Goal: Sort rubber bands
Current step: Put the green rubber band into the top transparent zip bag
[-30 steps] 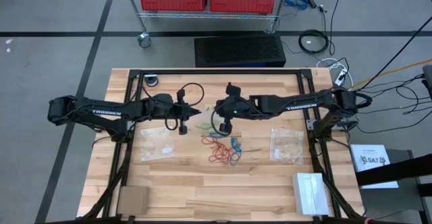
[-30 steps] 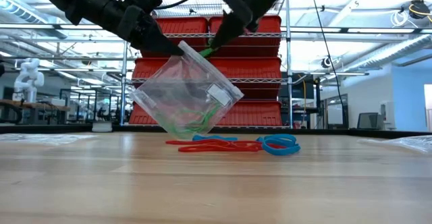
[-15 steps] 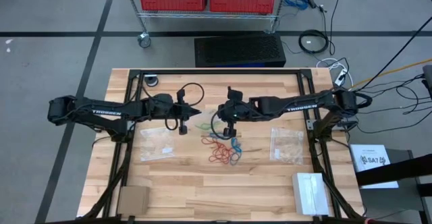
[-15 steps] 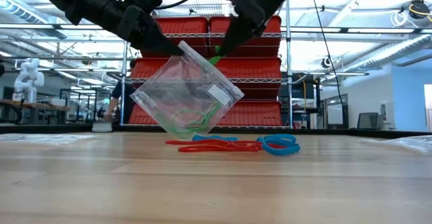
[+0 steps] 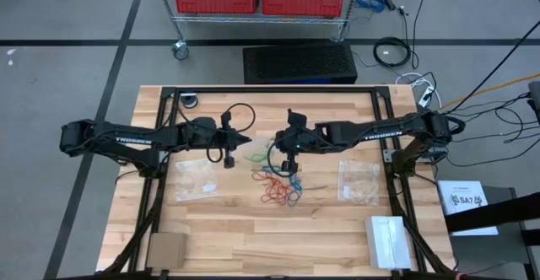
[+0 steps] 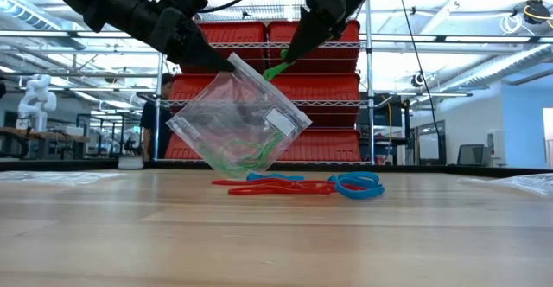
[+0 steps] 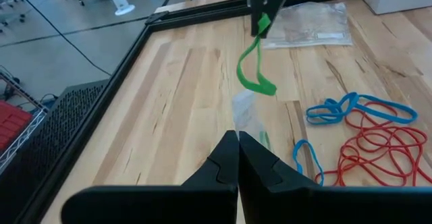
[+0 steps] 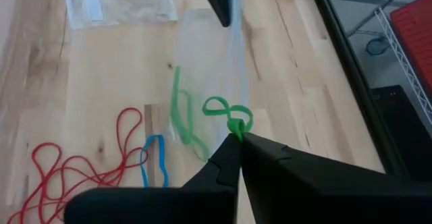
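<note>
My left gripper (image 6: pixel 226 62) is shut on a clear zip bag (image 6: pixel 242 118) that hangs above the table and has green rubber bands (image 6: pixel 242 157) in its bottom. My right gripper (image 6: pixel 285 58) stands just right of the bag's top, shut on one green rubber band (image 6: pixel 275 69). The right wrist view shows this band (image 8: pixel 226 109) curling off the fingertips beside the bag (image 8: pixel 209 62). Red and blue rubber bands (image 5: pixel 278 187) lie tangled on the table under both grippers. My left gripper pinches the zip bag's top corner (image 6: pixel 232 64) between its two shut fingers, coming slanting down from the table's left. The bag hangs tilted below them; whether its lower corner reaches the table, I cannot tell. My right gripper pinches the green rubber band (image 7: pixel 253 69) at its fingertips, one end (image 8: pixel 236 126) caught between them, coming slanting down from the table's right. The band is lifted clear and hangs as a slack, curled loop below the fingers.
Two more clear zip bags lie flat on the table, one left (image 5: pixel 196 179) and one right (image 5: pixel 359 181) of the pile. A white box (image 5: pixel 388 239) and a brown card (image 5: pixel 166 250) sit near the near edge. Red bins on a rack (image 6: pixel 311 79) stand behind the table.
My right gripper has moved a little toward the table's right, carrying the green rubber band away from the bag's top. It has stayed shut on the band. My left gripper and the bag have kept still.
</note>
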